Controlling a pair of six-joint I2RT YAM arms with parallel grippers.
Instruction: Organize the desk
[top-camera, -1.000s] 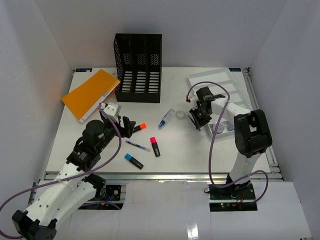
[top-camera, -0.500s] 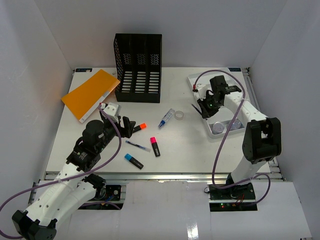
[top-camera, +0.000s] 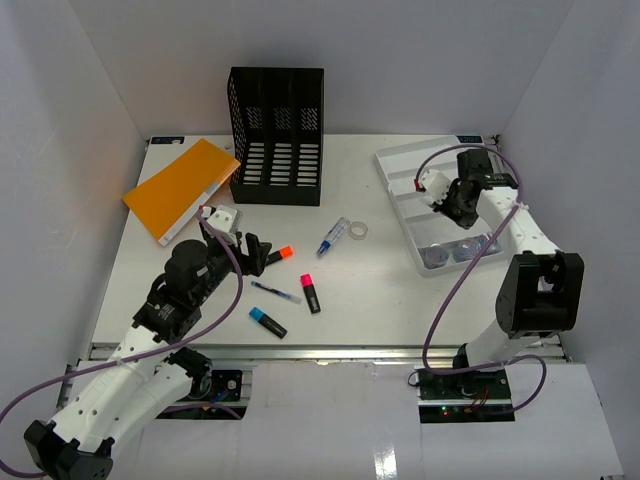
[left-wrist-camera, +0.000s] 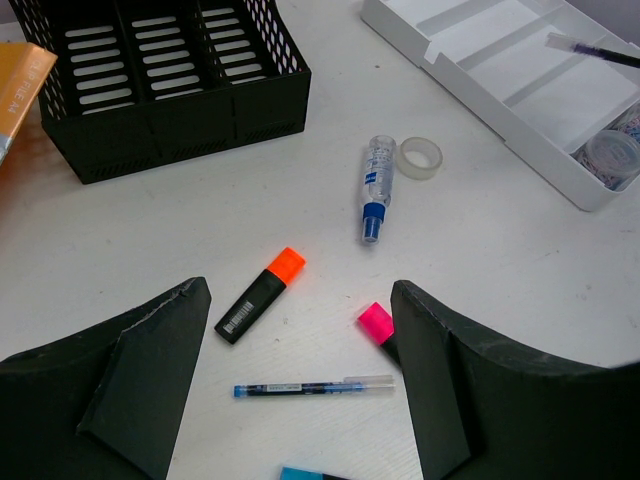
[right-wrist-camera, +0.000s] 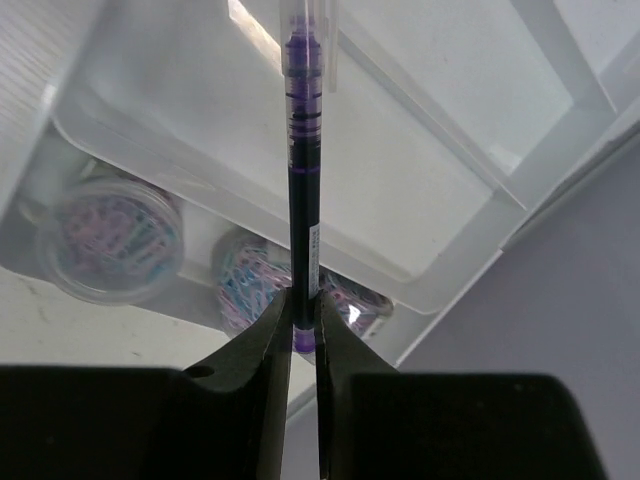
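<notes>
At the right gripper (right-wrist-camera: 300, 315): pinches a purple pen (right-wrist-camera: 299, 180) between closed jaws, holds it over the white tray (right-wrist-camera: 430, 130), near tubs (right-wrist-camera: 105, 245) of coloured clips in it. At the left gripper (left-wrist-camera: 298, 300): gapes wide, grips nothing, hovers over the desk (top-camera: 370, 290), flat and white beneath both arms, with an orange highlighter (left-wrist-camera: 262, 293), pink highlighter (left-wrist-camera: 375, 322) and blue pen (left-wrist-camera: 315, 385) lying below.

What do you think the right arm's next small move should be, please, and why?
Probably lower the pen a little toward a bare compartment of the tray, then open. The right gripper is shut on the pen's end. The pen hangs over the tray, reaching past the tubs of paper clips. I cannot tell whether it touches the tray floor yet.
</notes>
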